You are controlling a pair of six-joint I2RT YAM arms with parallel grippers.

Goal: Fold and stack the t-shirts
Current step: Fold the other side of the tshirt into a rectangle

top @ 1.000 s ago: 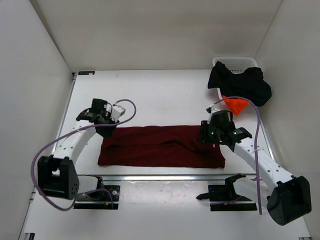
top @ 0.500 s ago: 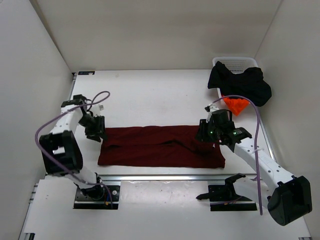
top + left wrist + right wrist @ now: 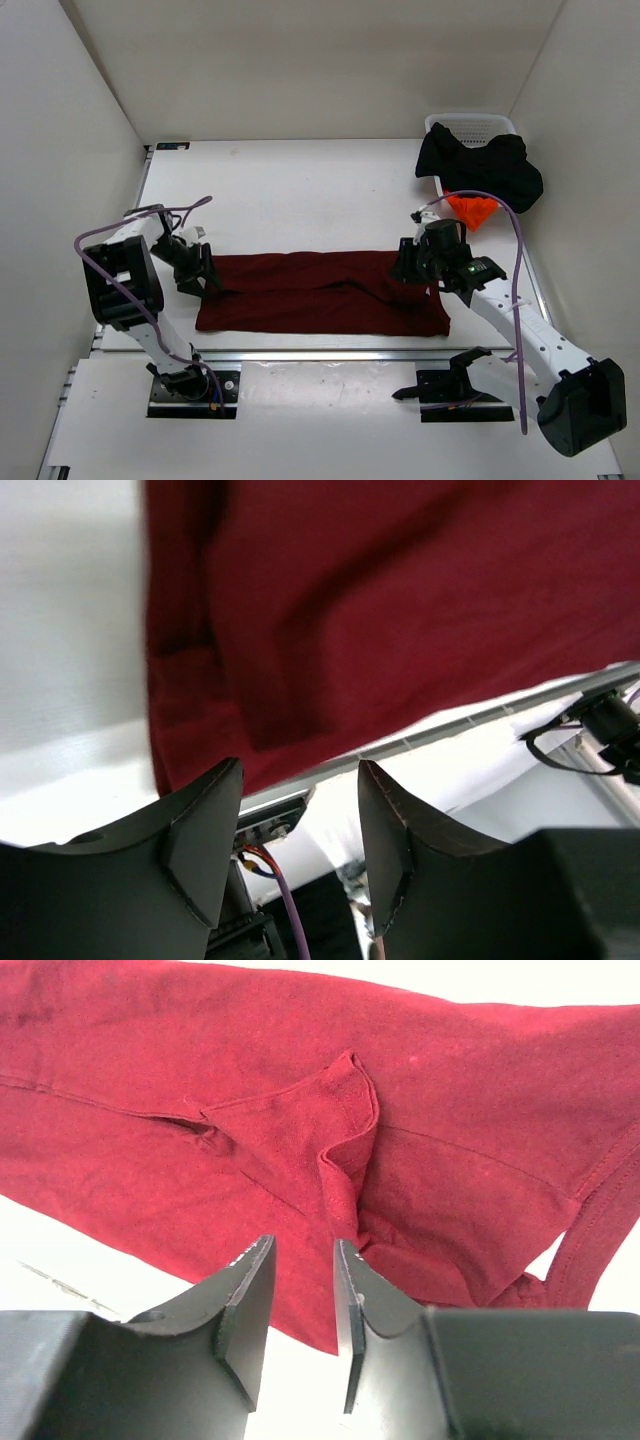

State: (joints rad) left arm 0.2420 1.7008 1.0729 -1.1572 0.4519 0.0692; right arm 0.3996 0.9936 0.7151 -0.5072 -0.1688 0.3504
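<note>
The maroon t-shirt (image 3: pixel 320 292) lies flat on the table as a long band folded lengthwise. It also fills the left wrist view (image 3: pixel 400 600) and the right wrist view (image 3: pixel 200 1080). My left gripper (image 3: pixel 208 282) sits at the band's left end, jaws open and empty (image 3: pixel 300 785). My right gripper (image 3: pixel 405 268) hovers over the band's right part, close to a puckered fold (image 3: pixel 345 1150). Its jaws stand narrowly open with nothing between them (image 3: pixel 303 1255). The black t-shirt (image 3: pixel 480 165) hangs over the basket. The orange t-shirt (image 3: pixel 470 208) pokes out below it.
A white mesh basket (image 3: pixel 470 124) stands at the back right corner. A metal rail (image 3: pixel 320 352) runs along the table's near edge, just below the maroon band, and shows in the left wrist view (image 3: pixel 480 720). White walls close in the left, back and right.
The left arm swung out to the left and brought its gripper down to the band's left edge, its jaws widening. The right gripper and the shirts have barely moved.
</note>
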